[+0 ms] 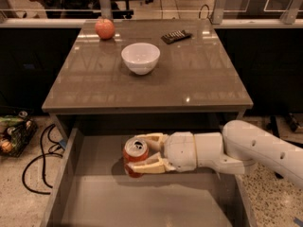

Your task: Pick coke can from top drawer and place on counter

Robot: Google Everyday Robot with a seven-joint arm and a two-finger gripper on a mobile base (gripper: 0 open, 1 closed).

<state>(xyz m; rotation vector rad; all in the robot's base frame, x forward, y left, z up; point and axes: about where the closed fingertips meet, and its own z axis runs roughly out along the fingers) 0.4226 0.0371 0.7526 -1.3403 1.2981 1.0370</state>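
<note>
- The cream two-finger gripper (141,153) on the white arm (255,148) is below and just in front of the front edge of the glossy grey-brown table (203,79). It is inside the open grey-brown top drawer (142,205).
- The jaws pinch the small red coke can (134,157) from its sides, one finger above it and one below in the camera view.
- The can is in the drawer space under the table's front edge, near the middle of the table's width. Its silver top is tipped toward the camera. From the shadow under it, I judge it is lifted off the drawer floor, but I cannot be sure.
- Step in hand (judgement): lift the can out of the drawer and carry it onto the table.
- The can is close under the table's lip. Draw it away from the front edge first, then raise it until its base is above the table surface, and only then move in over the table.
- The near half of the table is bare, so set the can there. The round white bowl (140,57) is at the table's centre, the reddish apple (104,28) at its far left corner, and a dark flat remote-like object (176,36) along its far edge. All are well apart from that spot.
- Risk: a tilted can on a glossy surface may tip or slide. Bring it upright with the base flat on the table before the jaws let go.
</note>
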